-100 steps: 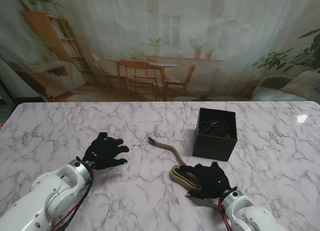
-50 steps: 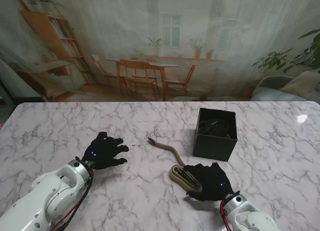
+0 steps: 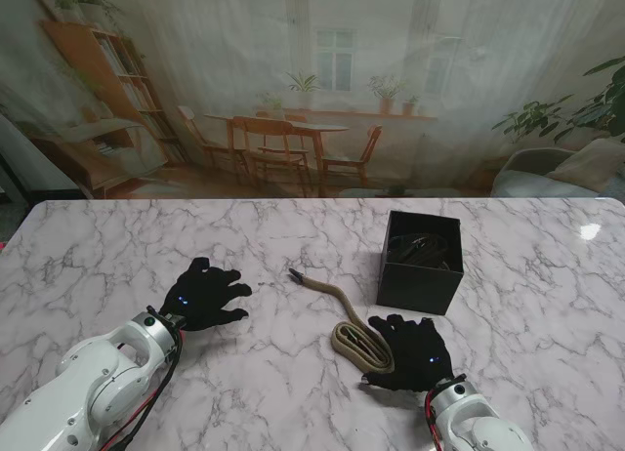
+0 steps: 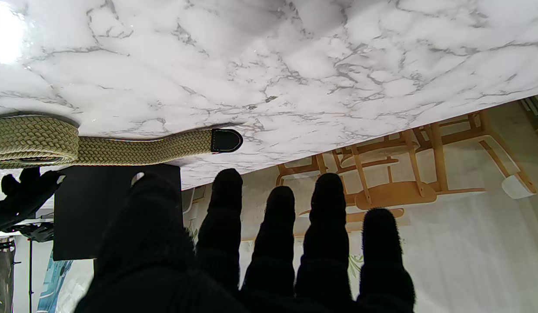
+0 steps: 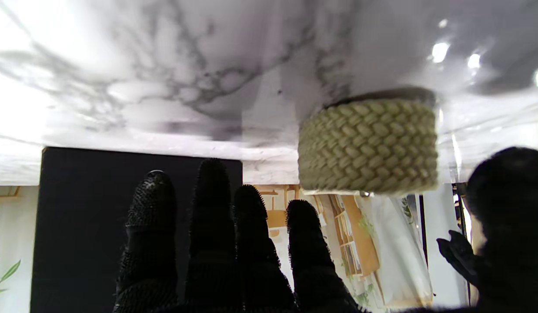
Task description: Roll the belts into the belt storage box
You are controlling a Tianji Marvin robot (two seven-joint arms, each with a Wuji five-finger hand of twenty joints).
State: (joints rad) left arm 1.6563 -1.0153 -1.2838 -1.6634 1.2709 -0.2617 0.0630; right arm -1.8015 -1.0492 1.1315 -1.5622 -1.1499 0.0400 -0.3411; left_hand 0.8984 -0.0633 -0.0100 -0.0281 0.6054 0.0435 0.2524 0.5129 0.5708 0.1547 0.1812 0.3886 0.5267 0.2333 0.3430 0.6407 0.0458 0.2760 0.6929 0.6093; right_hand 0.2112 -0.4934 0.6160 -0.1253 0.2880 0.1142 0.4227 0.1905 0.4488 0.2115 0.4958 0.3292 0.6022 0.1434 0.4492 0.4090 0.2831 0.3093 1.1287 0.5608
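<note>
A tan woven belt [image 3: 344,314] lies in the middle of the table. Its near part is a flat coil [image 3: 359,343] and its dark-tipped tail [image 3: 296,273] runs away to the left. My right hand [image 3: 412,352] rests just right of the coil, open with fingers spread, gripping nothing. In the right wrist view the coil [image 5: 369,145] sits between the thumb [image 5: 512,217] and the fingers [image 5: 212,226]. The black belt storage box [image 3: 420,275] stands just beyond that hand with a dark belt [image 3: 426,248] inside. My left hand [image 3: 203,295] is held open above the table, well left of the tail [image 4: 225,140].
The white marble table [image 3: 117,246] ends at a far edge against a printed room backdrop. The box [image 4: 116,208] stands close behind the belt's tail in the left wrist view.
My right hand has drawn back off the belt coil toward the right, uncovering more of it. The left hand and the box have not moved.
</note>
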